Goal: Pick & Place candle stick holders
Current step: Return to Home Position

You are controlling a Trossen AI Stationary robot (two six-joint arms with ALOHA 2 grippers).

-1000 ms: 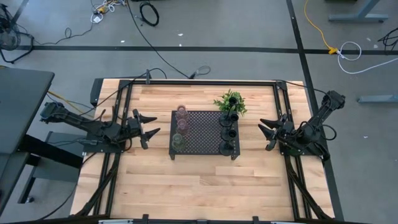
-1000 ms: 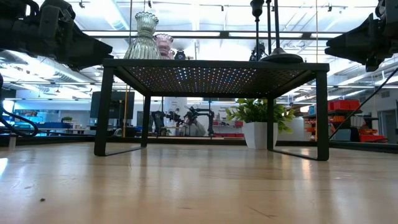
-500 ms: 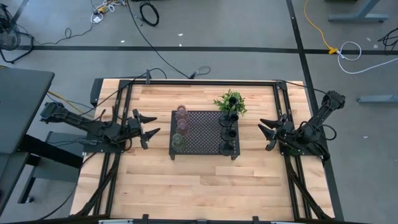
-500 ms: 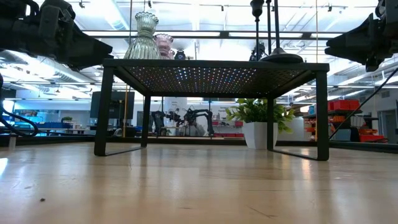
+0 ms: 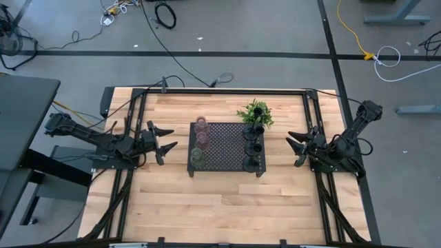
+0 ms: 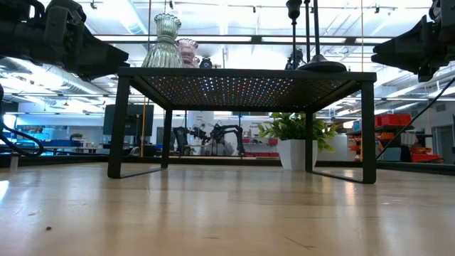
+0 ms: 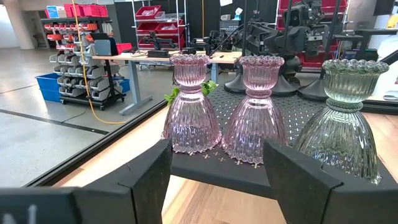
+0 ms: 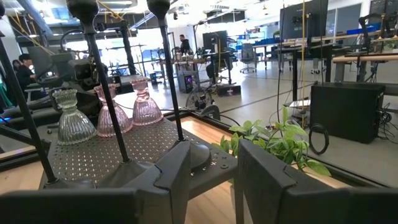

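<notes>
Left tool (image 5: 169,140), right tool (image 5: 292,145) flanking shelf (image 5: 224,146)

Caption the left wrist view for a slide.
Two pink glass holders and a green one stand on the black shelf, left tool open.

On my pale wooden bench (image 5: 220,207) the black perforated tray (image 5: 224,148) stands centred. Three translucent flared glass candle stick holders (image 5: 201,140) line its left side, and three black candle stick holders (image 5: 253,147) line its right. A green leafy plant (image 5: 255,112) sits just behind the tray's far right corner. The left gripper (image 5: 167,143) hangs left of the tray, the right gripper (image 5: 292,149) right of it.
</notes>
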